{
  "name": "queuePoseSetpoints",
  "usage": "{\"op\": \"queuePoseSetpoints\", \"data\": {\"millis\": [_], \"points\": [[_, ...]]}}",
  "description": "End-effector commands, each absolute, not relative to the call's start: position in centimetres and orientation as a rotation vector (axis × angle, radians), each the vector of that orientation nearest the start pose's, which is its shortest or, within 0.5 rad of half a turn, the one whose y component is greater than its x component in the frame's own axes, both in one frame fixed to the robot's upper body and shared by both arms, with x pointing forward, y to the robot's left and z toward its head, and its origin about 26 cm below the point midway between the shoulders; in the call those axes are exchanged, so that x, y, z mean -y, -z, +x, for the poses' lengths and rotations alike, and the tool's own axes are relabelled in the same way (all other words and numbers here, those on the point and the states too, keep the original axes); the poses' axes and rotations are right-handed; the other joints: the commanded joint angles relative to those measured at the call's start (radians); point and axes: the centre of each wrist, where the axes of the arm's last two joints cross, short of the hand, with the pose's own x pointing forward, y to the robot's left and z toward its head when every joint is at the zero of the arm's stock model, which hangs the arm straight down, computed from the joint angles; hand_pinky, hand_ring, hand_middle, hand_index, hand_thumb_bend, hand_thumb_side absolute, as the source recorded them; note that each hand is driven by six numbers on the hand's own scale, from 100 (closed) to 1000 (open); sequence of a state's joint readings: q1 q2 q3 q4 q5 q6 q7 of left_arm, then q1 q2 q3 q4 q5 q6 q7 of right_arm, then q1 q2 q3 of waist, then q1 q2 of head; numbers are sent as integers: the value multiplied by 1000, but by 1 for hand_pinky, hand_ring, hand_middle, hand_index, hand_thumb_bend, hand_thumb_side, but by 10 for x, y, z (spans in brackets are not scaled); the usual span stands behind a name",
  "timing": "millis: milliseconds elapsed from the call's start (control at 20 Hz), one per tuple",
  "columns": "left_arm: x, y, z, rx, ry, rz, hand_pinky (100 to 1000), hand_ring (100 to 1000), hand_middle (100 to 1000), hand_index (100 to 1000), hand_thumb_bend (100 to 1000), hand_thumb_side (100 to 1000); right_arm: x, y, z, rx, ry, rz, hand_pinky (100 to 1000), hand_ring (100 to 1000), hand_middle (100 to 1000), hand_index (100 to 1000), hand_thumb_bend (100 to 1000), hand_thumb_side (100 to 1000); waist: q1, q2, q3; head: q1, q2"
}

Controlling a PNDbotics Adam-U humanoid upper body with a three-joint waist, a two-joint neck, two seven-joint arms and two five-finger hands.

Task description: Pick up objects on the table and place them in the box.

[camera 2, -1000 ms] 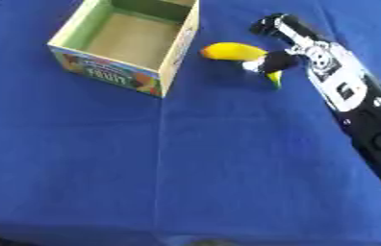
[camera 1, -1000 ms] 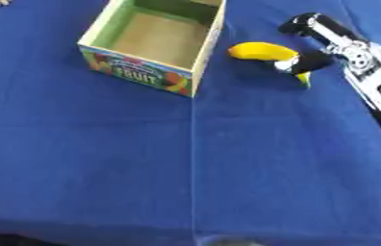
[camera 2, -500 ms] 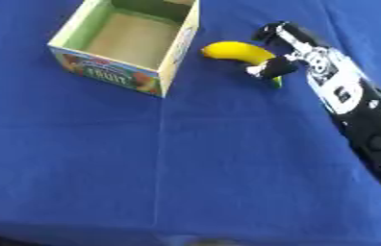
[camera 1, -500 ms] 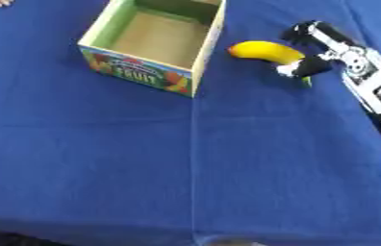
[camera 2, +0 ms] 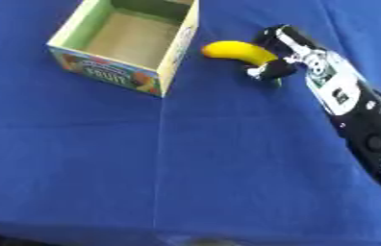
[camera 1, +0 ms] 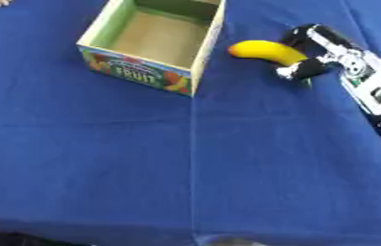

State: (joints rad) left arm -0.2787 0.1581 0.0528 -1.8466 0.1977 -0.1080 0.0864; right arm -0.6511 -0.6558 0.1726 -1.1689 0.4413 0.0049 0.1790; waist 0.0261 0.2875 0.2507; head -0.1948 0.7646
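Right eye view shows the near part of the blue tablecloth (camera 2: 185, 182) bare, with one crease running from the near edge straight up toward the box. Along the right edge of the table the robot's right arm (camera 2: 358, 129) reaches in from the near right corner and slants toward the far middle, black with white panels and silver joints. At its end the right hand (camera 1: 311, 57) sits on the banana (camera 1: 265, 50), in the far half of the table and right of the crease. The thumb (camera 1: 299, 71) curls in under the fruit's right end from the near side while the rest of the hand wraps over it from the far side, so the hand is pinching the banana's right tip. A small green bit shows just below the thumb, too small to make out. The banana is yellow and lies on the cloth, arched, with its free left end pointing toward the box and stopping just short of the box's right wall, not touching it. The box (camera 1: 109, 60) stands at the far left of the middle, an open cardboard carton with green inner walls, a brown floor and a printed fruit label on its near wall; it is turned a little askew to the table edge, and nothing lies inside it. The left hand shows in neither view.
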Motion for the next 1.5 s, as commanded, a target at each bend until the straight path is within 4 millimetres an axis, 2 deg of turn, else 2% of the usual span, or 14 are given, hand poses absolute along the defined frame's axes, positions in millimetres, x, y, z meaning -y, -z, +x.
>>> {"op": "queuePoseSetpoints", "data": {"millis": [50, 500, 700, 750, 1000, 1500], "points": [[-254, -156, 320, 2241, -38, -82, 608, 528, 543, 580, 597, 1000, 365, -175, 419, 1500, -1016, -844, 779, 741, 704, 772, 430, 293, 1, -15, 1, -1, 5], [-254, -157, 320, 2243, -39, -81, 609, 527, 543, 580, 597, 1000, 365, -169, 419, 1482, -1026, -853, 726, 673, 642, 729, 398, 251, 1, -14, -1, 1, 5], [-254, -157, 320, 2243, -39, -81, 609, 527, 543, 580, 597, 1000, 365, -169, 419, 1479, -1030, -856, 726, 673, 642, 729, 398, 251, 0, -14, -1, 1, 5], [-254, -157, 320, 2243, -39, -81, 609, 527, 543, 581, 597, 1000, 365, -168, 419, 1477, -1030, -858, 665, 609, 599, 691, 336, 185, 1, -14, -3, 2, 5], [-254, -157, 320, 2244, -38, -80, 609, 526, 543, 581, 597, 1000, 365, -167, 418, 1465, -1038, -874, 610, 560, 558, 650, 293, 120, 1, -16, -6, 2, 5], [-255, -157, 320, 2243, -39, -77, 609, 525, 543, 581, 597, 1000, 366, -167, 418, 1464, -1030, -927, 519, 483, 491, 581, 281, 100, 0, -19, -8, 6, 5]]}}
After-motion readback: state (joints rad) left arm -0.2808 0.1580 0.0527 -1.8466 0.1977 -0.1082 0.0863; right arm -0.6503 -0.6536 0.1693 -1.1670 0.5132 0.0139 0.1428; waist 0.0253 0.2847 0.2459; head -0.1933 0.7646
